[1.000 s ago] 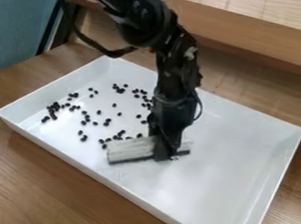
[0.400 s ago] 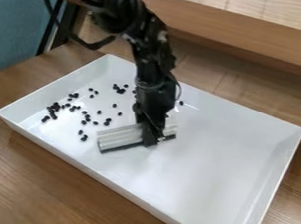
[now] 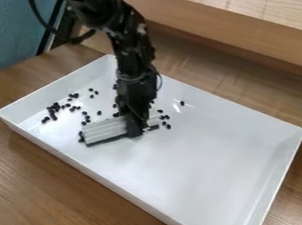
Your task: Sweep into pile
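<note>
"Where's the gripper?"

"It hangs down low over the white tray, left of the tray's middle as we see it."

"And its fingers?"

"Closed around a pale, ridged sweeper with a dark lower edge. The grip sits nearer the sweeper's right end in the view, so the longer part sticks out to the lower left and a short piece to the upper right."

"Is it level with the tray's sides?"

"No, it lies aslant, low at the tray floor."

"What about the beans?"

"Dark, and outside the grip. Most are scattered on the view's left, thickest near that side wall. A couple are right at the sweeper's lower-left end, some lie along its upper side, and a few are just beside the gripper. A small group sits near the short end, with one alone farther up."

"What's under the tray?"

"A brown wooden table."
</note>
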You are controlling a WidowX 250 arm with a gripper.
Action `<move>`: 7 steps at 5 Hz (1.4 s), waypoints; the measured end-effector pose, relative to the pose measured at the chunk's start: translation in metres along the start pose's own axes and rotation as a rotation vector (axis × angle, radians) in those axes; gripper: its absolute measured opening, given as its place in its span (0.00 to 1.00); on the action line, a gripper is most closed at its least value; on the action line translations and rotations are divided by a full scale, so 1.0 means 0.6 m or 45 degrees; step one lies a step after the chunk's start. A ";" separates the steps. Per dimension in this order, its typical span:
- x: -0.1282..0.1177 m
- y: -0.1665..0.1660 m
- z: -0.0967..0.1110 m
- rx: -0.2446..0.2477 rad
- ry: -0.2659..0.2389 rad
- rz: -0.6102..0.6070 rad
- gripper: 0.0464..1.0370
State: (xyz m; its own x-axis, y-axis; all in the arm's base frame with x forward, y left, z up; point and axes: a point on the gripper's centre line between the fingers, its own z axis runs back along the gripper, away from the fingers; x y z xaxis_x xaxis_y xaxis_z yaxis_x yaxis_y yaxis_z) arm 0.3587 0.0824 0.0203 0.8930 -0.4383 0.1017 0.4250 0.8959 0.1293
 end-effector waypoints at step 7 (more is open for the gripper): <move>0.006 0.090 -0.011 -0.028 0.083 -0.396 0.35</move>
State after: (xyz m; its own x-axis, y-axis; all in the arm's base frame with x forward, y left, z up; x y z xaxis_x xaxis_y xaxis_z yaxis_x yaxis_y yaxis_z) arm 0.3860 0.1295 0.0210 0.7270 -0.6866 -0.0029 0.6817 0.7213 0.1226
